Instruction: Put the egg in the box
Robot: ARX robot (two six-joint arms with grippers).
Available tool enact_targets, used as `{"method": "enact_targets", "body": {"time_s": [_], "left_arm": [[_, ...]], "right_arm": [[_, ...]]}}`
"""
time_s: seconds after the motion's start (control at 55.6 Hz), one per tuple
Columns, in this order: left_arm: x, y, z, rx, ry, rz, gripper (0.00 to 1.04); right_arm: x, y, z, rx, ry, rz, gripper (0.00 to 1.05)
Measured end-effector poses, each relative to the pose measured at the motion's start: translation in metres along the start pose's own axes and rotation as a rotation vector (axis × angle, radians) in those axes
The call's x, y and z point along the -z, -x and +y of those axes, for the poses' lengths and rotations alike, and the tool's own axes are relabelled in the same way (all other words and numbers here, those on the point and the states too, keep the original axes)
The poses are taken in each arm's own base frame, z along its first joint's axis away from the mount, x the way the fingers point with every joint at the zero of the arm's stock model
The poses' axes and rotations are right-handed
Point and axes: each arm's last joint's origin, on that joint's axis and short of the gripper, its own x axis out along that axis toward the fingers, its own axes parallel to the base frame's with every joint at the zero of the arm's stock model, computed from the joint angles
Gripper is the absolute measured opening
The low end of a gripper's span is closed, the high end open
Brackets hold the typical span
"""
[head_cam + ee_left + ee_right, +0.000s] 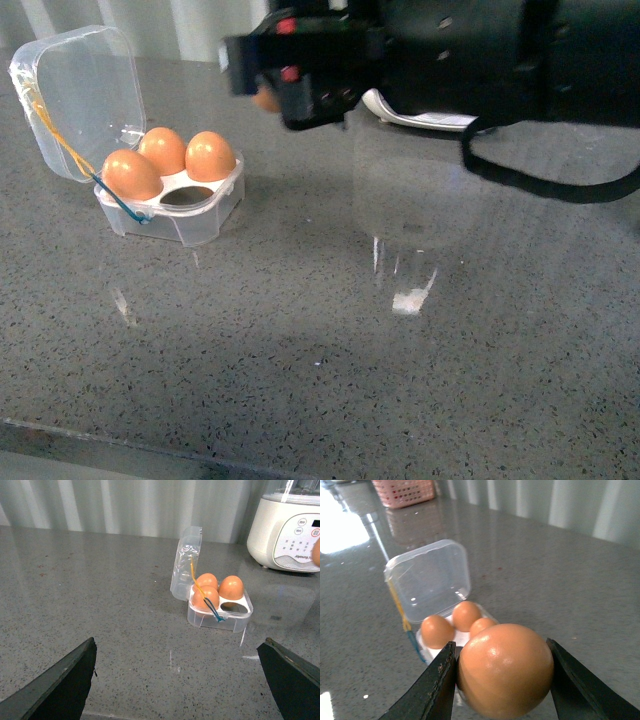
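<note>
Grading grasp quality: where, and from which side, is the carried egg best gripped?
Across its widest middle, a finger on each rounded flank, as the right pincer holds the egg now; nearer an end it could slip. Probably from above, to lower into the box's empty slot.

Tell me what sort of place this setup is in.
Probably a kitchen-style counter, perhaps a mock-up. There is a speckled grey stone worktop, a white cooker with buttons on its front, and an open clear egg box. The right hand grips an egg.
</note>
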Motion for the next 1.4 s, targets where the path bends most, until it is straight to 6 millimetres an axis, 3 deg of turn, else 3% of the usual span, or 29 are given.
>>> {"method": "enact_targets", "body": {"time_s": [0.234, 0.341, 1.15, 1.402], "left_arm": [[0.000, 0.000, 0.000, 0.000, 0.000, 0.000, 0.98], [0.000, 0.000, 0.000, 0.000, 0.000, 0.000, 0.98], [0.000, 0.000, 0.000, 0.000, 0.000, 0.000, 0.98], [0.000, 0.000, 0.000, 0.000, 0.000, 0.000, 0.98]], "right_arm": [[0.007, -0.039, 0.011, -0.081, -0.029, 0.022, 0.45], [0.009, -0.048, 0.013, -0.094, -0.036, 0.035, 0.45], [0.029, -0.074, 0.015, -0.104, -0.045, 0.131, 0.45], [0.022, -0.084, 0.013, -0.098, -0.034, 0.129, 0.45]]}}
